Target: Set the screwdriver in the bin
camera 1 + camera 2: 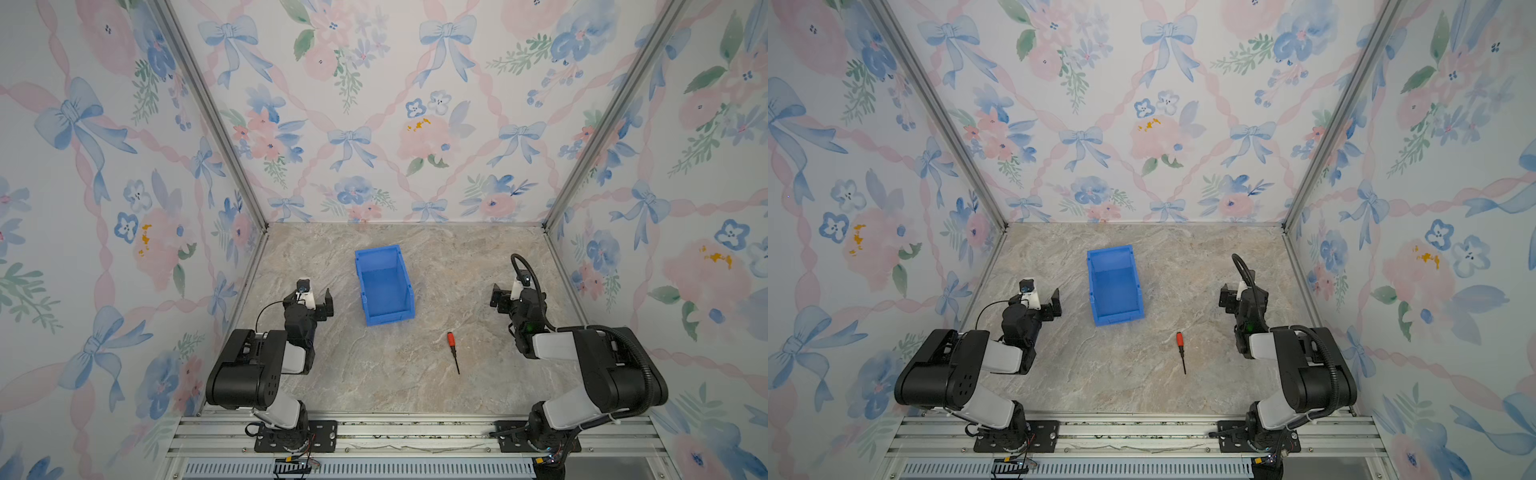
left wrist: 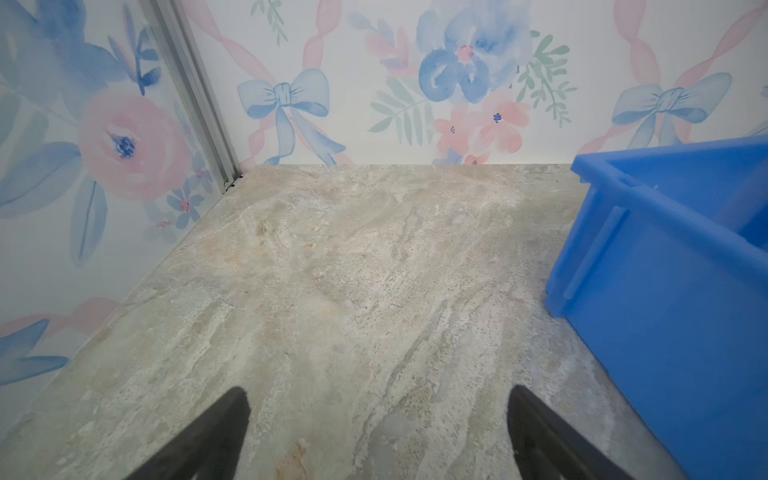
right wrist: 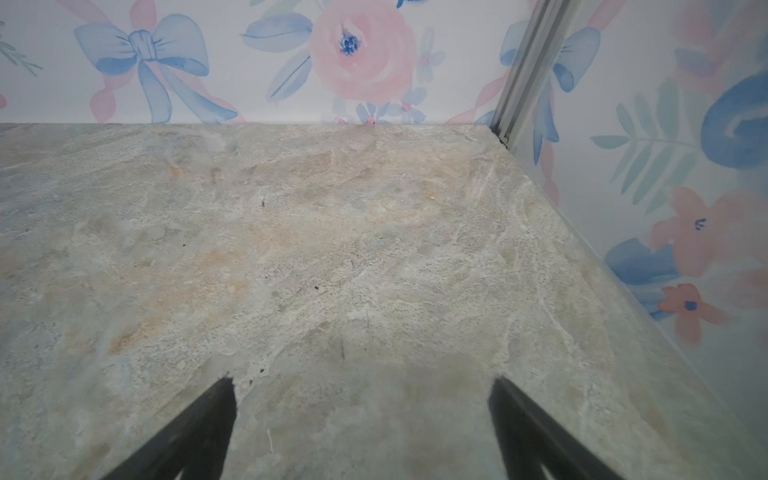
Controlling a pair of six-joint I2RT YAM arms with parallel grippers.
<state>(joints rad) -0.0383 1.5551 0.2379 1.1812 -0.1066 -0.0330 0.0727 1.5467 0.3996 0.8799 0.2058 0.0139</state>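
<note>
Hanging low over the bench (image 1: 374,382), the right gripper (image 3: 361,382) has its two dark fingers spread wide, and its wrist view shows only bare marbled surface between them, so it carries nothing. The left gripper (image 2: 376,390) is likewise parted and empty, with the outer side wall of the bin (image 2: 665,299) rising just beside it in its own wrist view. Both arms sit folded back near their bases at opposite edges of the bench, which looks like a resting pose that leaves the middle free for the work; the task appears not yet begun. Out from the right gripper (image 1: 498,297), toward the near edge and the centre, the screwdriver (image 1: 453,352) lies flat on the bench in both top views, its red-orange handle pointing toward the bin (image 1: 390,318) and its thin black shaft toward the front rail. It is apart from the bin, a short way off the bin's lower cut-down end, and nearer the right arm than the left, so the right arm seems the natural one to fetch it. The bin stands upright and empty near the middle, its open top unobstructed. The slim shaft lies close against the surface, so the thicker handle is probably the safer place to pinch.
</note>
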